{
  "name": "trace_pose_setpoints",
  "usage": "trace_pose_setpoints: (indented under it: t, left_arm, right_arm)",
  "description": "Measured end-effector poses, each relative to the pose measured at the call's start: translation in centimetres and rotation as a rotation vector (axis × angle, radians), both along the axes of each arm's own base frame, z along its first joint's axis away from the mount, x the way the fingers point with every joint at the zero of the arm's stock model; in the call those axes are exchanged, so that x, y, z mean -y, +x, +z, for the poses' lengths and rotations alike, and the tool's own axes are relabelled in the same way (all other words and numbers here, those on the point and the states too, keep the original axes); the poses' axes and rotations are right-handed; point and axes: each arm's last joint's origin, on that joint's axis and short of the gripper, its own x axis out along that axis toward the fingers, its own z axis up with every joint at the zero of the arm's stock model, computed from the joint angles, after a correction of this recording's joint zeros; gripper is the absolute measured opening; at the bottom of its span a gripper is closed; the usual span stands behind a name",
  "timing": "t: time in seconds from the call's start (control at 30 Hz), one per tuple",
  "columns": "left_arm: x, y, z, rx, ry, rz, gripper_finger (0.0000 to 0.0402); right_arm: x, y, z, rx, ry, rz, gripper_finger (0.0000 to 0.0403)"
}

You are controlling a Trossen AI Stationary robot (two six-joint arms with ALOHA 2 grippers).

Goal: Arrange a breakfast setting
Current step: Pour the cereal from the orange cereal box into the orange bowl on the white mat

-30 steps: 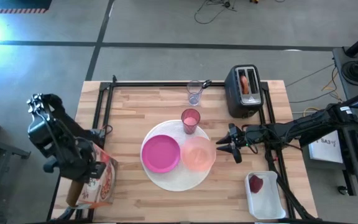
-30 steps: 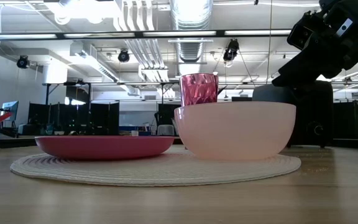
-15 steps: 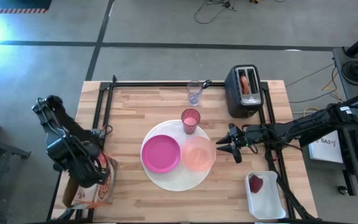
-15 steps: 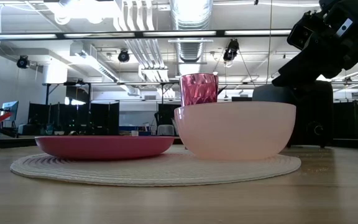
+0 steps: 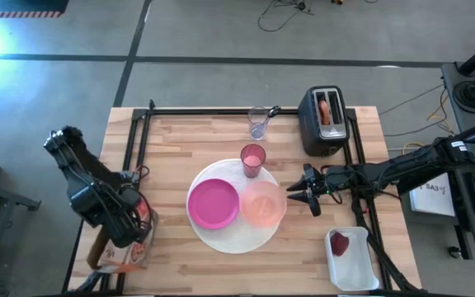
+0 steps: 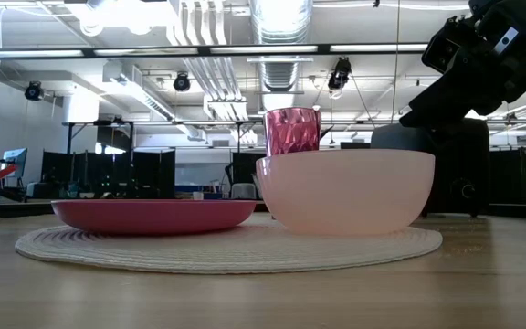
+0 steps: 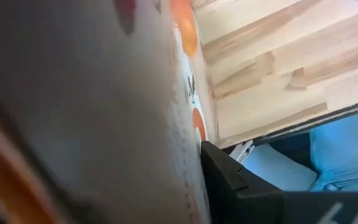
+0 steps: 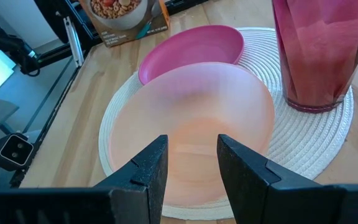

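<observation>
The large white round placemat [image 5: 231, 238] lies mid-table with the magenta plate [image 5: 213, 204] and the peach bowl [image 5: 263, 204] on it. The pink tumbler [image 5: 253, 159] stands at its far edge, the clear glass [image 5: 258, 123] farther back. The bagel [image 5: 326, 110] stands in the toaster's slot. The dark-red fruit [image 5: 339, 243] lies in a white tray. My right gripper [image 5: 295, 198] is open and level, just right of the bowl [image 8: 191, 143]. My left gripper [image 5: 127, 235] is down at a cereal box [image 5: 122, 252], which fills its wrist view [image 7: 92, 112]. I cannot make out the spoon.
The black toaster [image 5: 324, 124] stands at the far right. The white tray [image 5: 361, 272] sits at the near right corner. The cereal box lies at the near left corner. A black frame [image 5: 138, 140] runs along the table's edges. Bare wood shows left of the placemat.
My left gripper has swung slightly toward the table's right edge and come down over the cereal box. My right arm and the dishes have kept still.
</observation>
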Motion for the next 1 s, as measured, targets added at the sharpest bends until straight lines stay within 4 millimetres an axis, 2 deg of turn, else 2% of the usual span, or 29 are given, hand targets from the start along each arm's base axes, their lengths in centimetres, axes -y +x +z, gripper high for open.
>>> trace_pose_setpoints:
  t: [0.33,0.6,1.0]
  left_arm:
    - [-2.7,0.8,0.0,0.098,0.046,-0.014,0.0]
    - [-6.9,1.4,-0.7,0.161,0.103,-0.048,0.0]
    - [-13.7,3.7,-0.3,0.209,0.218,-0.166,0.0]
  right_arm:
    - [0.0,0.0,0.0,0.0,0.0,0.0,0.0128]
    - [0.0,0.0,0.0,0.0,0.0,0.0,0.0128]
    - [0.0,0.0,0.0,0.0,0.0,0.0,0.0128]
